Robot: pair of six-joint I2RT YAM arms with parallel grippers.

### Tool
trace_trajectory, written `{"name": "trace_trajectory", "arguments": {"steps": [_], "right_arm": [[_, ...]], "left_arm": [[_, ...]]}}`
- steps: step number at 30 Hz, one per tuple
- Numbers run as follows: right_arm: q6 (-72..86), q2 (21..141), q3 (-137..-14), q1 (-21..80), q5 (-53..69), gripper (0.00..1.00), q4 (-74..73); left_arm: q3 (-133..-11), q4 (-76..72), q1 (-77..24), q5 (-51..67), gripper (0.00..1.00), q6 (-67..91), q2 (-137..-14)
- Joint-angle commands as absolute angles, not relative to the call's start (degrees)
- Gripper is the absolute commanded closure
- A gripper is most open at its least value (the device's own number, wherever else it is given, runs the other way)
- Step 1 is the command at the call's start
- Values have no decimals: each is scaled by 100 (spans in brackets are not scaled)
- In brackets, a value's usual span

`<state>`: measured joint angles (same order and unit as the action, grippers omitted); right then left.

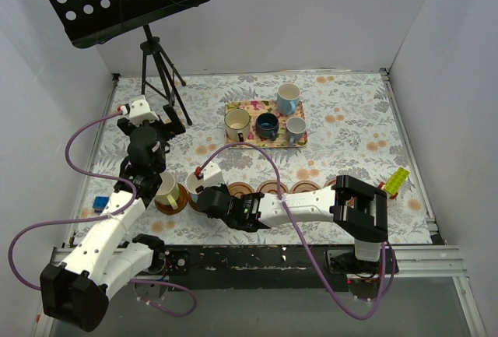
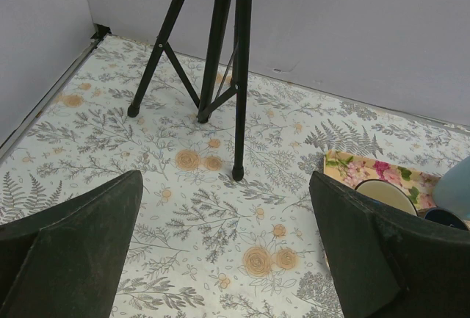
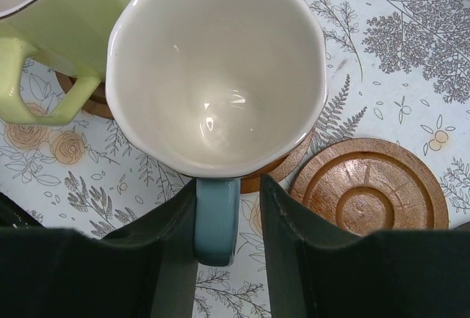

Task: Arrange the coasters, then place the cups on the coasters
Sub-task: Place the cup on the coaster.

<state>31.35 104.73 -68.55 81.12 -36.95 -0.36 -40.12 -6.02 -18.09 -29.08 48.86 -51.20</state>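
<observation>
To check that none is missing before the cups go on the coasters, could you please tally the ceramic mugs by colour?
Pale yellow-green ceramic mug: 1
Light blue ceramic mugs: 2
Cream ceramic mug with dark rim: 1
Dark blue ceramic mug: 1
Small grey-blue ceramic mug: 1
Total: 6

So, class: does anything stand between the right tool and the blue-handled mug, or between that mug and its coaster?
Nothing visible. Its handle lies between the fingers of the right tool, a gap on one side, and the mug already stands on a coaster.
</observation>
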Motion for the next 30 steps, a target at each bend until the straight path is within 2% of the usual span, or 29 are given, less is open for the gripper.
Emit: {"name": "trace_trajectory", "arguments": {"steps": [1,3,5,23,27,30], "right_arm": [[3191,10415,-7040,8130,-3955,54,70],[3173,10406,-7031,8130,-3999,41,79],[3112,10406,-7040,8130,-4008,35,123],[2031,9309,-5696,8332,-3727,36,2012],[1644,8598,-5459,8358,-3428,39,2294],[1154,7956,-5580,8288,-3603,35,2128]], "left_arm": [[-4122,-562,-1784,-2892,2,4834,-5001],[-4122,-554,-1784,-2892,2,4834,-5001],[-4113,-554,-1775,-2892,2,4834,-4983],[-4078,-571,-1775,-2918,2,4825,-4957],[-4069,-554,-1784,-2822,2,4904,-4948],[-4122,-484,-1775,-2655,2,5009,-4983]]}}
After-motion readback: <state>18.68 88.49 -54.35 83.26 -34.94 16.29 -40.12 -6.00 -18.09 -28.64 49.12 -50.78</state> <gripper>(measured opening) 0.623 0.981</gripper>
